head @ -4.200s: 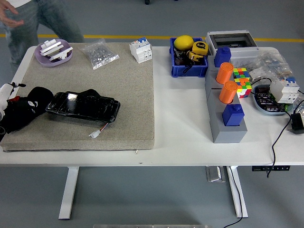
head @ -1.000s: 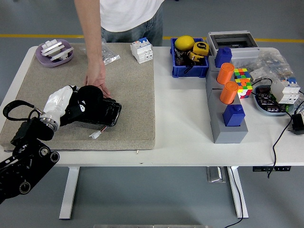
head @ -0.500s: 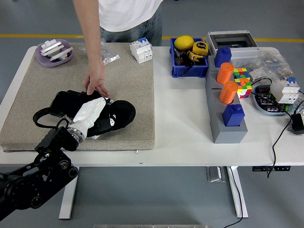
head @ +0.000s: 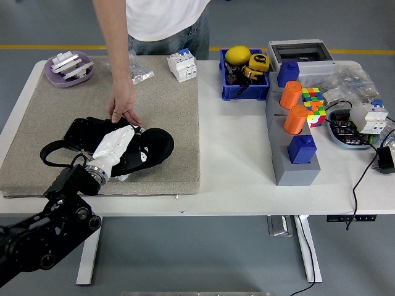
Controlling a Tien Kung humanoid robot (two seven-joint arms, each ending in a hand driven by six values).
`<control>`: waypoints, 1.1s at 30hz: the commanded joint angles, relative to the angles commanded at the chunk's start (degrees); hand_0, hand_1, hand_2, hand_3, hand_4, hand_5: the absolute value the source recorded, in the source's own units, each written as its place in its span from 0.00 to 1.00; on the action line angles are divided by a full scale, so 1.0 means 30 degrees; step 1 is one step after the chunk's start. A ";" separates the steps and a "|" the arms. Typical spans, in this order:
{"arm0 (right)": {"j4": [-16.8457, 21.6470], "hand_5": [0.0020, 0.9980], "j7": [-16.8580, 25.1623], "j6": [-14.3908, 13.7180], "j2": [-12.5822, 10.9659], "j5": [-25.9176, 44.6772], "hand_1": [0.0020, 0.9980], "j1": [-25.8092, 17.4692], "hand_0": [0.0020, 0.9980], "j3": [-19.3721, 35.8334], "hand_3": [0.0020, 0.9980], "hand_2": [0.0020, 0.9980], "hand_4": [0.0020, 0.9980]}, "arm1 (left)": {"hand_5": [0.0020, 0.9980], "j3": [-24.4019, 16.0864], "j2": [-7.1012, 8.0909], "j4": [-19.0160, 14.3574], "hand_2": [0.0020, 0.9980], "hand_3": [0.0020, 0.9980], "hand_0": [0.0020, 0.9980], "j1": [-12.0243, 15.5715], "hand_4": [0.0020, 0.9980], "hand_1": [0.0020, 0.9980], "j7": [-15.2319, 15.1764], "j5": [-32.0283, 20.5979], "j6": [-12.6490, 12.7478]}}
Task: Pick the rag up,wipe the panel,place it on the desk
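Note:
A black rag (head: pixel 151 146) lies bunched on the right end of the black glossy panel (head: pixel 83 131), on the beige mat (head: pixel 166 105). My left hand (head: pixel 116 143), white-backed, presses down on the rag with its fingers curled into it. The left arm (head: pixel 49 216) comes in from the lower left. A person's hand (head: pixel 123 105) rests on the panel's far edge and holds it down. My right hand is out of view.
A purple dish (head: pixel 69 68) with white parts, a bag of small parts (head: pixel 139 69) and a white breaker (head: pixel 183 65) stand at the mat's far edge. A blue bin (head: pixel 244 74), a grey block with orange cylinders (head: pixel 294 132) and cables fill the table's right.
Since a second ago my left hand has swept the rag to the right across the panel. In the last half second it has barely moved. The person's hand has stayed on the panel.

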 joint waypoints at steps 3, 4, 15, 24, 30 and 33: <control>0.0007 0.43 0.0006 -0.0011 0.0010 -0.0023 0.62 -0.0001 0.75 0.0024 0.56 0.62 0.91 | 0.00 -0.0380 0.0055 0.0176 0.56 0.46 0.25 0.0116 0.00 0.49 0.0062 0.0119 0.0116; 0.0004 0.43 0.0003 -0.0011 0.0009 -0.0016 0.62 0.0003 0.75 0.0007 0.56 0.62 0.91 | 0.00 -0.0539 0.0078 0.0262 0.56 0.46 0.25 0.0160 0.00 0.49 0.0100 0.0201 0.0162; -0.0009 0.43 -0.0004 0.0000 0.0025 0.0020 0.62 -0.0024 0.75 0.0014 0.56 0.62 0.91 | 0.00 -0.2864 0.0313 0.1286 0.56 0.48 0.27 0.0481 0.06 0.50 0.0911 0.0699 0.0813; 0.0009 0.42 -0.0034 -0.0016 -0.0003 0.0047 0.62 0.0002 0.75 -0.0023 0.56 0.62 0.91 | 0.00 -0.3795 0.0733 0.2916 0.56 0.49 0.27 -0.0075 0.13 0.50 0.1219 0.0661 0.0833; 0.0018 0.42 -0.0055 -0.0017 -0.0018 0.0054 0.62 0.0015 0.75 -0.0040 0.56 0.62 0.91 | 0.00 -0.4170 0.0963 0.3430 0.56 0.49 0.28 -0.0359 0.12 0.50 0.1371 0.0784 0.0759; 0.0016 0.42 -0.0068 -0.0019 -0.0025 0.0064 0.62 0.0025 0.75 -0.0058 0.56 0.62 0.91 | 0.00 -0.4522 0.1084 0.3870 0.56 0.49 0.28 -0.0580 0.12 0.50 0.1391 0.0699 0.0792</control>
